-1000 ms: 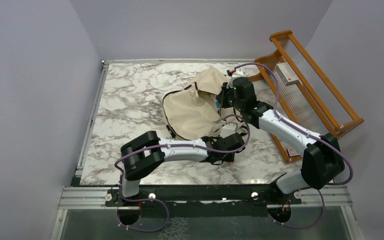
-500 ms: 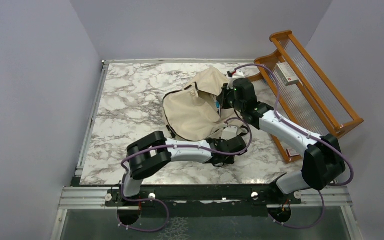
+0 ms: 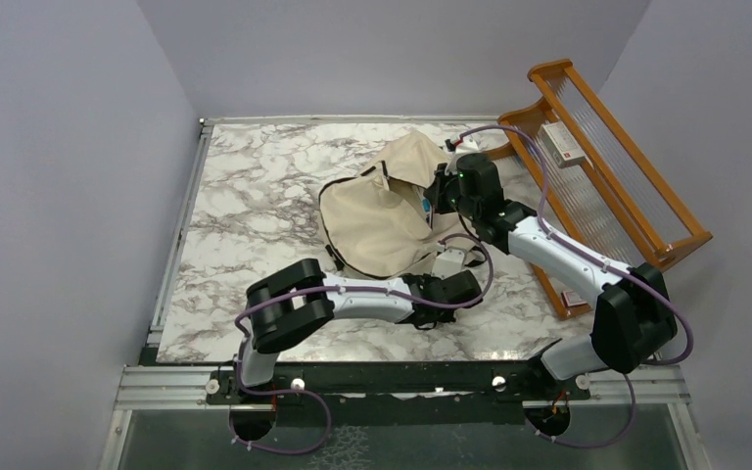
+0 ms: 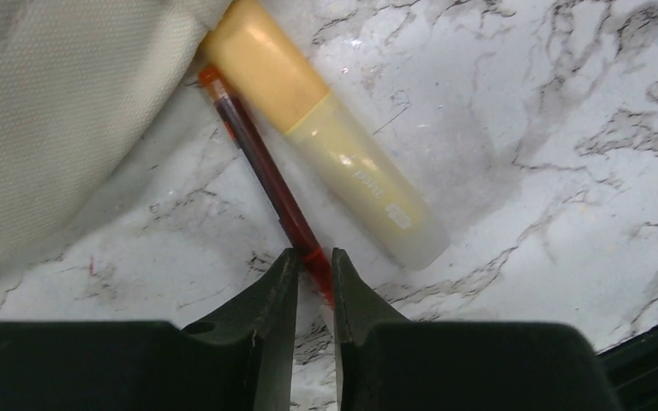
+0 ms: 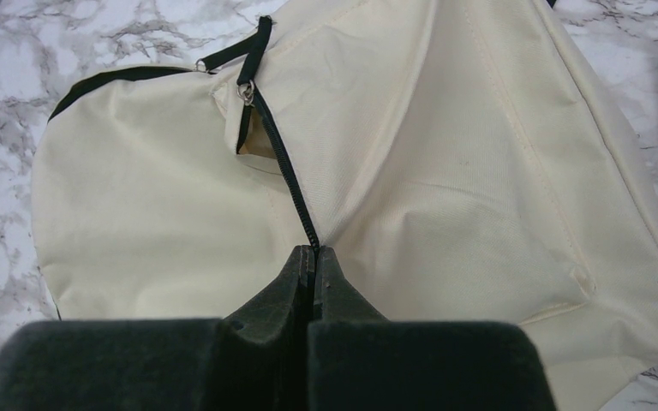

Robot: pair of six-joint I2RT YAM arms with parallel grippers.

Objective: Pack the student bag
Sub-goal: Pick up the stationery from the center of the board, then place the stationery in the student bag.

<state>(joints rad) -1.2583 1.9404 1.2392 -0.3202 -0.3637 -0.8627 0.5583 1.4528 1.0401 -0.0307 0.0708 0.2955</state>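
The student bag [image 3: 382,211] lies on the table [image 3: 245,206], with the rack [image 3: 617,186] to its right, and a box [image 3: 560,143] is on the rack. Against the bag's near edge a pen [image 4: 266,175] and a marker [image 4: 343,150] lie side by side, and the pen's end is between the jaws of the left gripper [image 4: 315,274].

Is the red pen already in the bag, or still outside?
Outside. The red pen lies flat on the marble table beside the bag, its near end between the fingers of the left gripper.
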